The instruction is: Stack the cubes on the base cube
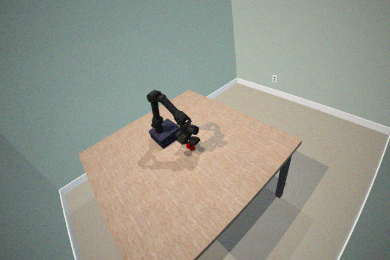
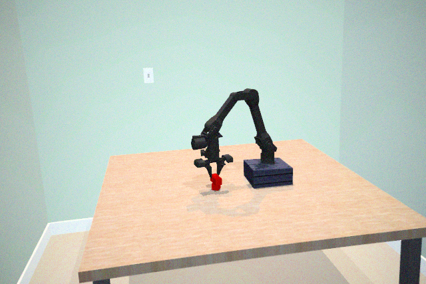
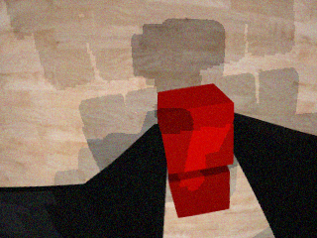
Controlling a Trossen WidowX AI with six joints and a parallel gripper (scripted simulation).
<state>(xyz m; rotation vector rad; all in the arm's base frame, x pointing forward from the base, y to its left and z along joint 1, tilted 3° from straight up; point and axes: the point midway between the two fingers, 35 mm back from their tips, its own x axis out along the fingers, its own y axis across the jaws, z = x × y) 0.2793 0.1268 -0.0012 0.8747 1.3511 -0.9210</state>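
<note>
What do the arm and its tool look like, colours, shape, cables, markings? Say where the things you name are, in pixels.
Arm [image 1: 170, 107] [image 2: 225, 107]: matte black all over, slim links, chunky joints. Tool [image 1: 190, 145] [image 2: 215, 176] [image 3: 193, 126]: black too, two fingers that taper toward the tips, bulky blocks at their upper ends. No cables, sleeves or markings that I can make out; fine detail is lost in the dark.

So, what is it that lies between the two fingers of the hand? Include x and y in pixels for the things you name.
A red cube [image 1: 189, 145] [image 2: 215, 175] [image 3: 196, 141] lies there, gripped from both sides. The wrist view shows it.
</note>
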